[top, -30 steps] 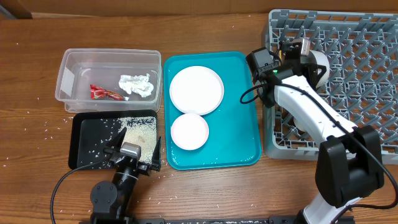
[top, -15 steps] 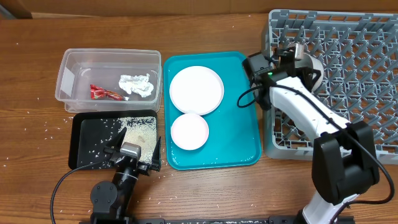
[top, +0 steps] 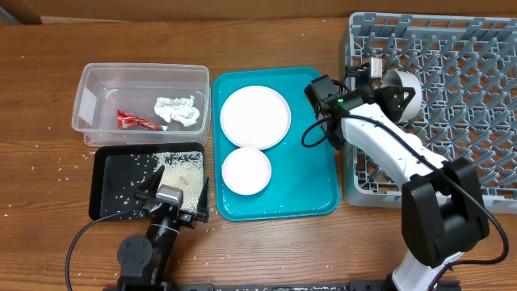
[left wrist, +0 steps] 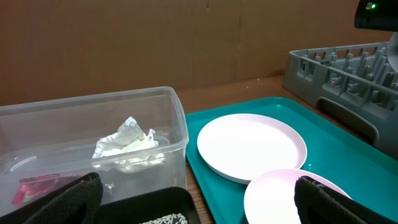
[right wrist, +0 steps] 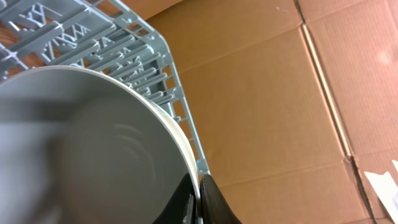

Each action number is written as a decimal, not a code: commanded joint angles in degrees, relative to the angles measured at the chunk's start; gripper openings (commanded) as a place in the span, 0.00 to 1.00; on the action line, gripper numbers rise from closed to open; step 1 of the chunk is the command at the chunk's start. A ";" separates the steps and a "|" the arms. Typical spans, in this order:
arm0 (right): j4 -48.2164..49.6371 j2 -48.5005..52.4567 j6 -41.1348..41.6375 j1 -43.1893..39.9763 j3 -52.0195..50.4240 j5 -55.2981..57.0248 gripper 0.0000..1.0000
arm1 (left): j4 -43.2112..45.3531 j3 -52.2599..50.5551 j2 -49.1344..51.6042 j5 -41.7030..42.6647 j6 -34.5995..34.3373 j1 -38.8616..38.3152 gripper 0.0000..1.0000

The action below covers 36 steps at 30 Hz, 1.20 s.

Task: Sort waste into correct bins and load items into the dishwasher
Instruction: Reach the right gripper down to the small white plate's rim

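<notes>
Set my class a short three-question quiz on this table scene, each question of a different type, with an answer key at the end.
1. How many white plates lie on the teal tray?
2. True or false: the red wrapper and the tissue both lie in the clear tub.
3. The right claw is shut on the rim of: A) the tissue, B) the bowl, C) a plate.
Key: 1 two; 2 true; 3 B.
</notes>
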 commanded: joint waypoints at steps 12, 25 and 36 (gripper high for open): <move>0.74 0.28 -3.21 -3.45 -0.28 -3.61 0.04 | 0.24 -0.39 -0.35 0.90 0.52 0.37 1.00; -1.36 2.99 -3.08 0.68 -0.31 -9.55 0.04 | 0.22 -0.39 -0.35 0.92 0.52 0.37 1.00; -4.81 3.28 -2.69 4.46 -0.17 -4.13 0.25 | 0.24 -0.39 -0.35 0.92 0.52 0.37 1.00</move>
